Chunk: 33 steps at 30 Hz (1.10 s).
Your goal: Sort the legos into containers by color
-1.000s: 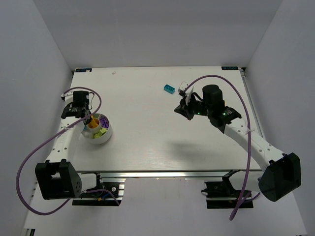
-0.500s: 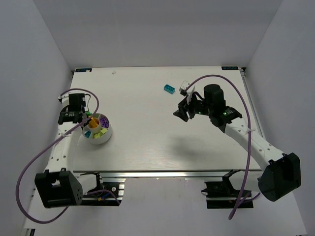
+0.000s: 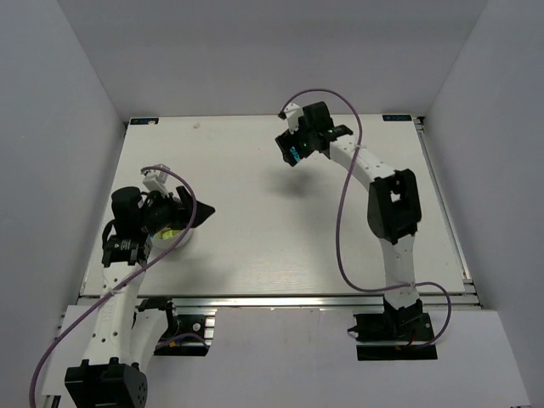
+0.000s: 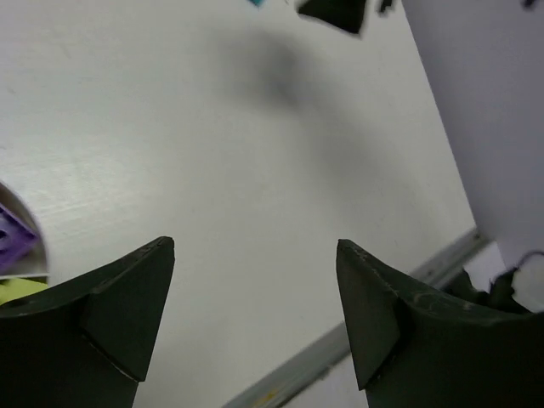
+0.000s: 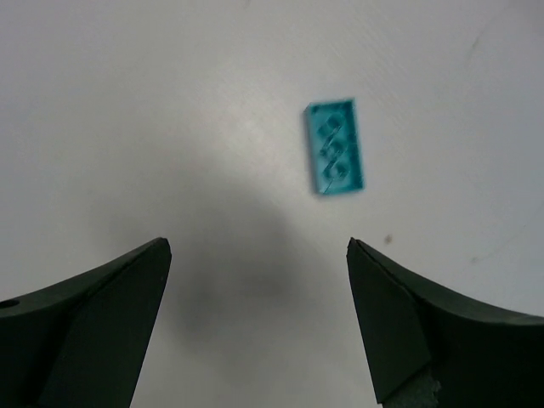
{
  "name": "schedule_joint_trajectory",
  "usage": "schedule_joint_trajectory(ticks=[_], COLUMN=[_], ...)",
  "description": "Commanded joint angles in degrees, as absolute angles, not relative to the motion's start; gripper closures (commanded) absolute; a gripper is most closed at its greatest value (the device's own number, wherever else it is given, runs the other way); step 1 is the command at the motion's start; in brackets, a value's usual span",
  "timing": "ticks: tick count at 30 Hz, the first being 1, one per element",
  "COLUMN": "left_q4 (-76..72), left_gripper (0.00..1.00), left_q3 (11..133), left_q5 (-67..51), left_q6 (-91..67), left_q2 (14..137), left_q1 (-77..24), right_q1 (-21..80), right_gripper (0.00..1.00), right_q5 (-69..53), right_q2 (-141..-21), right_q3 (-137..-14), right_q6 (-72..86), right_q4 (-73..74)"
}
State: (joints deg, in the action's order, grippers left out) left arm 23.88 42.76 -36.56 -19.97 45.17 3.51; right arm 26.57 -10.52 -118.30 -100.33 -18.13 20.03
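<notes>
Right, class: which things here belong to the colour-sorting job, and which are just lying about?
Job: cyan brick on the table; white bowl; purple brick and lime brick in it; left gripper and right gripper, both open.
Lying about: purple cables; white speck near the table's far edge.

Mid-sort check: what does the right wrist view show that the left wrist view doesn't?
Right wrist only: the cyan brick whole, hollow underside up, on the table ahead of the right gripper. Left wrist only: the bowl with a purple brick and a lime brick inside, beside the left gripper, plus the edge rail. Both: white table, gripper open, nothing held.
</notes>
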Motion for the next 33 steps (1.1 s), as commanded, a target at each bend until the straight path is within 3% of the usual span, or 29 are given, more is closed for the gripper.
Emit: schedule_joint_trajectory(ticks=[1, 5, 10, 17, 21, 27, 31, 33], left_q4=[17.3, 17.1, 16.1, 14.7, 14.7, 14.0, 13.9, 12.7], left_gripper=[0.13, 0.11, 0.10, 0.10, 0.10, 0.10, 0.10, 0.09], left_q3=[39.7, 39.3, 38.5, 37.4, 37.1, 37.4, 37.5, 36.9], left_q5=[-49.9, -50.4, -50.5, -49.7, -48.9, -49.0, -48.3, -46.9], left_q6=[-20.4, -20.1, -20.2, -20.7, -20.9, -22.2, -24.0, -27.2], left_q2=[39.5, 38.2, 38.1, 38.2, 38.7, 39.4, 40.0, 41.3], left_q1=[3.5, 3.5, 3.5, 3.5, 3.5, 3.5, 3.5, 3.5], right_q1=[26.1, 25.8, 24.9, 23.9, 23.3, 22.5, 22.2, 22.0], right_gripper=[0.11, 0.11, 0.11, 0.13, 0.22, 0.41, 0.87, 0.97], right_q5=[-3.6, -0.5, 0.6, -3.5, -6.6, -12.5, -14.8, -18.4], right_q2=[-128.7, -139.5, -141.0, -144.9, -146.4, -146.2, -144.8, -140.8], right_q3=[-116.2, -128.9, -125.3, -127.4, -127.9, -127.5, -125.3, -120.0], right_q6=[-18.1, -19.6, -19.7, -20.1, -20.0, -19.2, -19.7, -21.5], right_q4=[29.8, 30.9, 22.4, 21.3, 22.1, 22.1, 22.3, 21.7])
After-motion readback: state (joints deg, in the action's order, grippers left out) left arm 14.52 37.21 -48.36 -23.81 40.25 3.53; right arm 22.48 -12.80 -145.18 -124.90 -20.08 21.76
